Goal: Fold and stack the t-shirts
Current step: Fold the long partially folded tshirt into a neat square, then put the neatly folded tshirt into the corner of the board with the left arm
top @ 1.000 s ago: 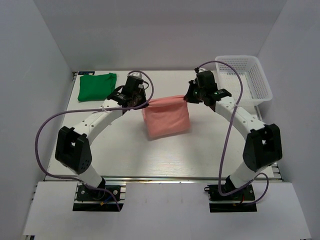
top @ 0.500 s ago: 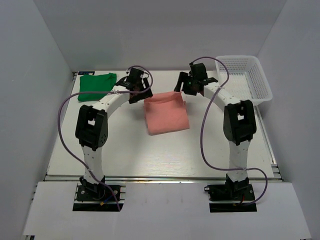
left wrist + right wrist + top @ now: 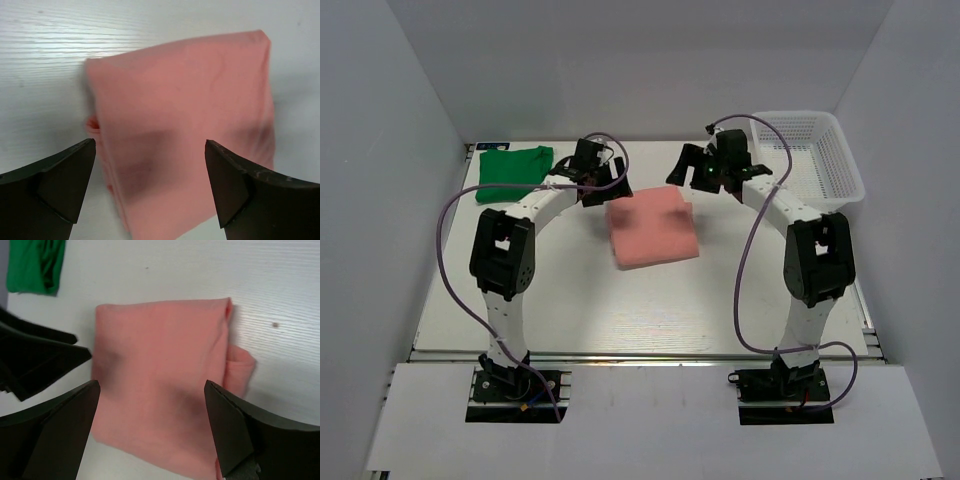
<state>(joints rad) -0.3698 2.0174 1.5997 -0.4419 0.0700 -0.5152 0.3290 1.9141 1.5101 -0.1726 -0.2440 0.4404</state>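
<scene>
Salmon-pink t-shirt is lying as a folded rectangle near the middle of the table, with both arms hanging over its far edge. The left gripper is standing wide with nothing between its fingers, and the right gripper is doing the same. Neither is touching the cloth.

The bright green t-shirt is sitting folded in the far left corner, well apart from the pink one. The white mesh basket is waiting at the far right.

The fold appears to be finishing and the stacking seems to be coming next. One bit of cloth is poking out past the folded edge in the right wrist view, and the left wrist view is showing a similar small bulge. Tucking or pressing those flat first is worth doing, or the layers may be slipping apart when lifted.

For the carry, both claws should be pinching through all the layers at two corners of one edge, keeping level and moving together, so the rectangle is landing square on the green one.
</scene>
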